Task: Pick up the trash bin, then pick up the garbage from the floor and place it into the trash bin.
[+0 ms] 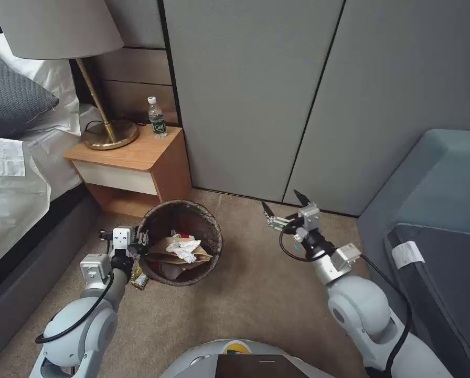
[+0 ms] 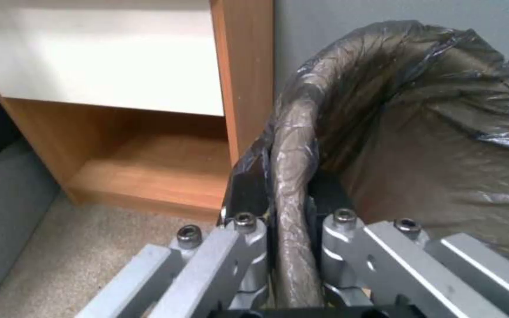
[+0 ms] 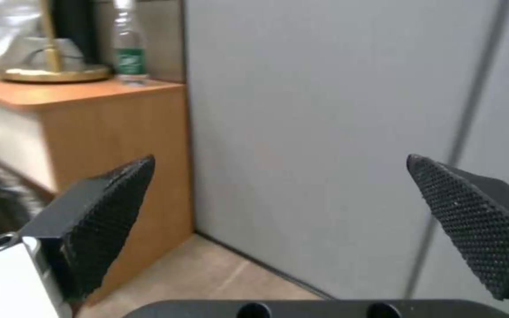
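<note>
I have the left gripper (image 2: pixel 287 221) pinching the trash bin (image 1: pixel 214 247) by its bagged near-left rim, keeping it steady beside the nightstand (image 1: pixel 140 157); garbage (image 1: pixel 185 251) sits inside. My right gripper (image 1: pixel 286 209) hovers right, jaws spread, free for more.

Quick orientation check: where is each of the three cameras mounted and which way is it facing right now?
Head view: high on the robot, looking forward and down at the bin by the nightstand; both arms show.
Left wrist view: on the left arm, looking along the left end effector, clamped on the bin's rim.
Right wrist view: on the right arm, facing the wall past the open right end effector.
Shared: all three show the nightstand.
</note>
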Available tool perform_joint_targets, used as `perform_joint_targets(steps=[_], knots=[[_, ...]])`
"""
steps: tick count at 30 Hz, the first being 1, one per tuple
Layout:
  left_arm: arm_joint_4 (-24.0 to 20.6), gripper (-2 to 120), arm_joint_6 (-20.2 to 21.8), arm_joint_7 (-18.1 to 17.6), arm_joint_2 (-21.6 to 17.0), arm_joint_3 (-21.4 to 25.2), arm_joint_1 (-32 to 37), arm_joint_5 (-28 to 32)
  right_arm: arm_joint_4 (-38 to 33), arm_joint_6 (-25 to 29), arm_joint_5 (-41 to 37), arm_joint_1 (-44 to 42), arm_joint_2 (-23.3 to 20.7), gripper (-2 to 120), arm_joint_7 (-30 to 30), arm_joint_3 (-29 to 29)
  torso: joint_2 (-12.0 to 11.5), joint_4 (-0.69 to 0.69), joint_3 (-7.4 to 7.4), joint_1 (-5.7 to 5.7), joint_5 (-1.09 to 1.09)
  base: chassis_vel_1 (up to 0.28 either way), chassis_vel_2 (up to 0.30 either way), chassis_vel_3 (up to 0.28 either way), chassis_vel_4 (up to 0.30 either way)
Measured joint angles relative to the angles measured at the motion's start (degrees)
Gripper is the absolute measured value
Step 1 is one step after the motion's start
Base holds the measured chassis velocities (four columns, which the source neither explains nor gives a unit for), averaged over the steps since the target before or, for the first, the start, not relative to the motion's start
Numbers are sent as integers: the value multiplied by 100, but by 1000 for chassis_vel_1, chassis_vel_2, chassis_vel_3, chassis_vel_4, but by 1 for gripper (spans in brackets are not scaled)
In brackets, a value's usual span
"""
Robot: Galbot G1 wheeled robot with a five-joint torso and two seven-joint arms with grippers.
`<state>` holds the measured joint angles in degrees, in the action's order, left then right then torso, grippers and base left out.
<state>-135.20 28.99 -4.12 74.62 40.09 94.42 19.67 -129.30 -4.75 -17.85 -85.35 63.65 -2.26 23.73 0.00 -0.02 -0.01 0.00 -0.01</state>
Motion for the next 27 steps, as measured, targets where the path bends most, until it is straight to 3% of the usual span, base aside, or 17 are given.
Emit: perform_joint_targets(steps=[13, 27], knots=[[-3, 5, -3, -11, -2, -28, -15, 6, 65, 520, 1067, -709, 1097, 100, -100, 285, 0, 3, 0, 0, 0, 0, 0, 0, 0], [-35, 5, 52, -20, 1, -23, -6, 38, 148, 680, 1304, -815, 1420, 100, -144, 410, 0, 2, 1, 0, 0, 0, 0, 0, 0]])
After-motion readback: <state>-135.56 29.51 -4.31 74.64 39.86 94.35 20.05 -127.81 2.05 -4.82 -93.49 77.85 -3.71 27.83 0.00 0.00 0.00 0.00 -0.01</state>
